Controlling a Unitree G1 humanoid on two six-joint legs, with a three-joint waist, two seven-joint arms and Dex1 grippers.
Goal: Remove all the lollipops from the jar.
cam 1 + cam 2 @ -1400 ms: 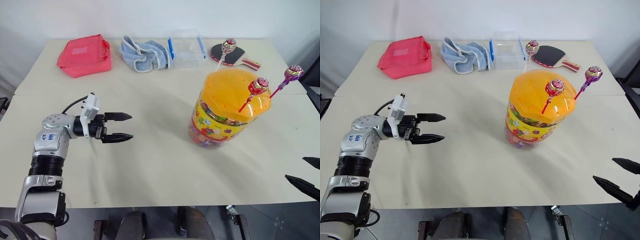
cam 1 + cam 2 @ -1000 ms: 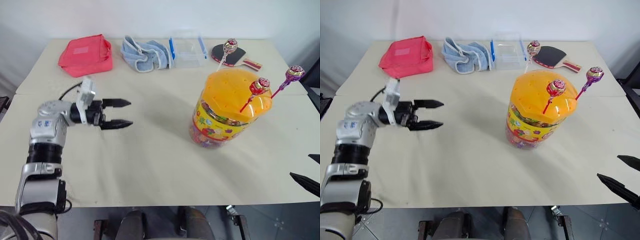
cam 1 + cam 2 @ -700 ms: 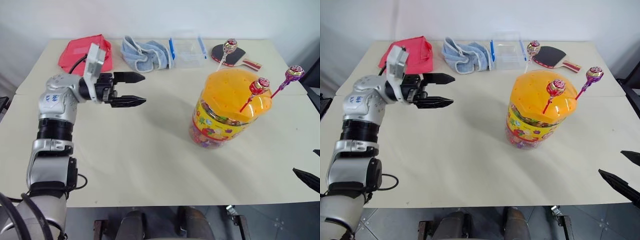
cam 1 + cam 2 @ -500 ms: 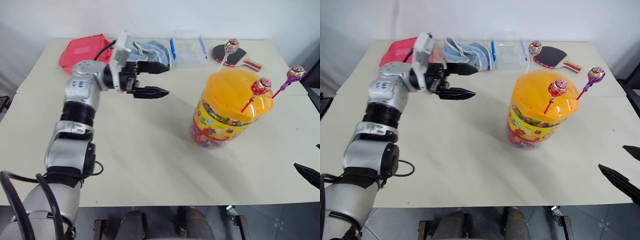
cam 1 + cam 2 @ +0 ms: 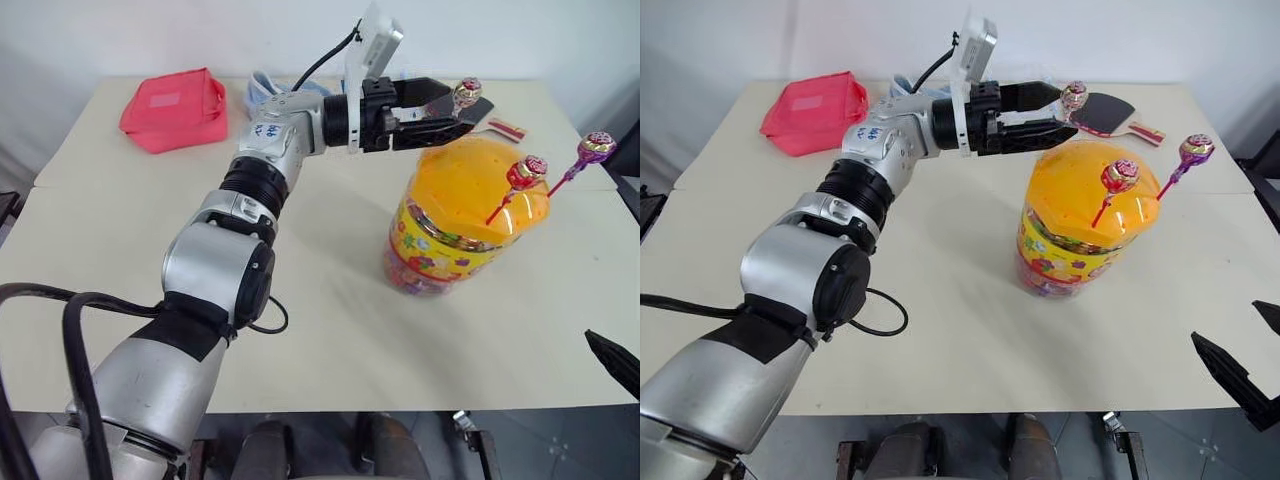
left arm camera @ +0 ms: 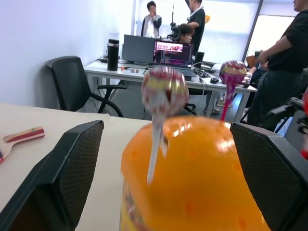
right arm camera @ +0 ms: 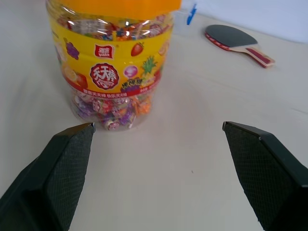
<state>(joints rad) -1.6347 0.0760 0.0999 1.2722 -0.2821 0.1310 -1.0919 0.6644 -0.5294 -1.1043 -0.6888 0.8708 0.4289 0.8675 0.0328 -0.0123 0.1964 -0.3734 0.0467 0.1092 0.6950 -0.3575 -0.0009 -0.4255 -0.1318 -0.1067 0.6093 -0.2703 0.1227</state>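
Left tool [image 5: 440,103] swung over to jar [image 5: 460,220], fingers spread, paddle [image 5: 1110,112] behind.

we count three lollipops: a silvery-pink one [image 5: 461,93] near the top of the frame right of centre, a red one [image 5: 526,170] to the right of centre, and a purple one [image 5: 594,146] at the right edge. there is one jar [image 5: 455,215] right of centre, on one table [image 5: 320,310]. along the top we count one red pouch [image 5: 175,107] at upper left, one blue cloth [image 5: 262,85] mostly hidden behind the arm, and one paddle [image 5: 1118,115] at upper right. two grippers: the left [image 5: 452,104] at top centre, the right [image 5: 1245,375] at lower right. in the left wrist view we count four people [image 6: 192,19], one chair [image 6: 79,79], one monitor [image 6: 138,49] and one laptop [image 6: 171,52].
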